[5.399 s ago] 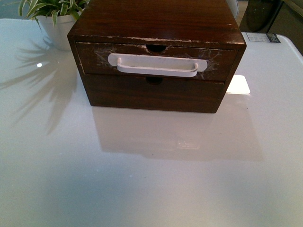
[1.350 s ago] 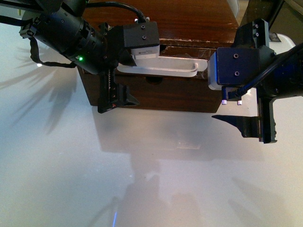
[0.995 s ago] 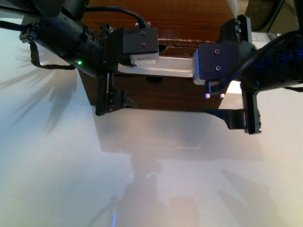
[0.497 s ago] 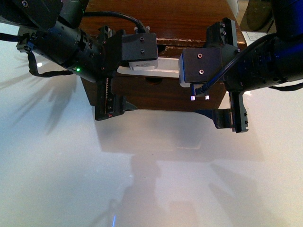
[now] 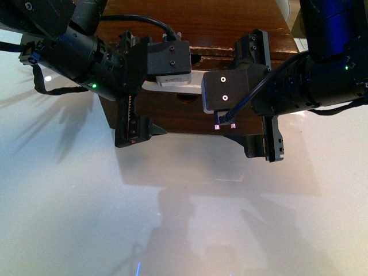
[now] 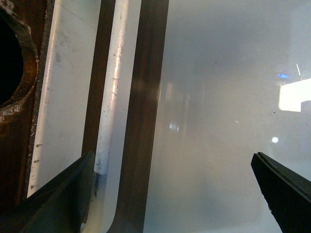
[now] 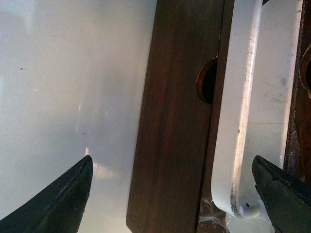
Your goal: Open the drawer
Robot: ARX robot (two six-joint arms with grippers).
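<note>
Drawer front mostly hidden behind arms; left pincer wide, right pincer wide; handle contact unclear.

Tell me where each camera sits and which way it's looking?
Front view: on the robot's body, facing the drawer on the white table; its left arm and right arm show.
Left wrist view: on the left arm, looking along the open left gripper at the white handle.
Right wrist view: on the right arm, looking along the open right gripper at the same handle.
Shared: all three see the handle and the table.
</note>
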